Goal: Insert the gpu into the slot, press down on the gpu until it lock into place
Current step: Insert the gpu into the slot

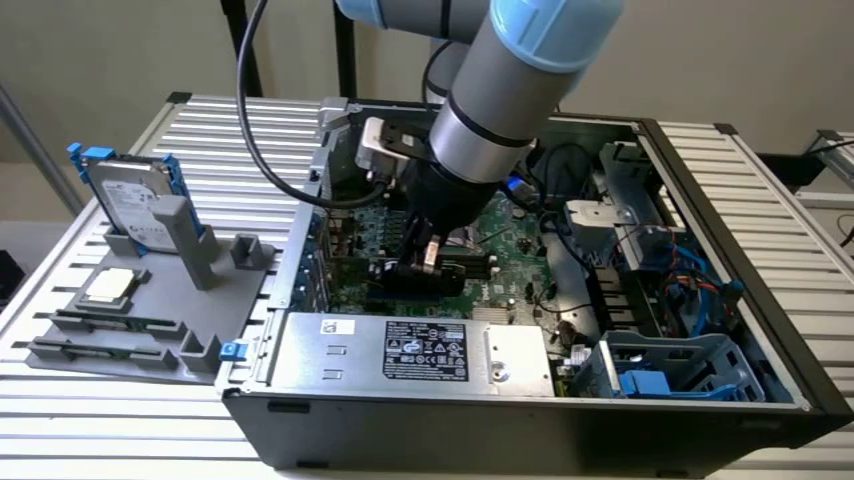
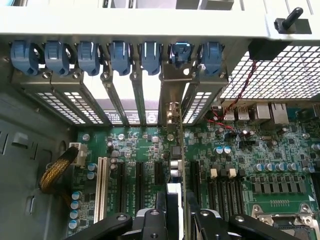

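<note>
The arm reaches down into an open black computer case (image 1: 534,430) that lies on its side on a slatted metal table (image 1: 80,430). Its end effector (image 1: 430,262) (image 2: 175,210) is low over the green motherboard (image 1: 514,235) (image 2: 280,150), just behind the silver power supply box (image 1: 414,350) that fills the near edge of the case.

In the wrist view, the two dark fingers (image 2: 152,220) are drawn in close on either side of the gpu (image 2: 183,170), a small flat black rectangular expansion card seen edge-on, and they appear to pinch its upper edge with no gap left. The gpu stands upright on the motherboard and runs from the fingers to the rear wall of the case, where a plain silver bracket (image 2: 172,87) at its end sits among the perforated covers, under a row of blue plastic clips (image 2: 90,55). The slot under the card is hidden by the card's own edge, so how deep the card sits cannot be told.

Beside the gpu lie several parallel black connector strips (image 2: 137,182) and one white strip (image 2: 102,187), all bare.

At the exterior view's left, a grey fixture tray (image 1: 147,320) rests on the table and holds a silver hard drive in a blue frame (image 1: 127,195), well apart from the end effector.
</note>
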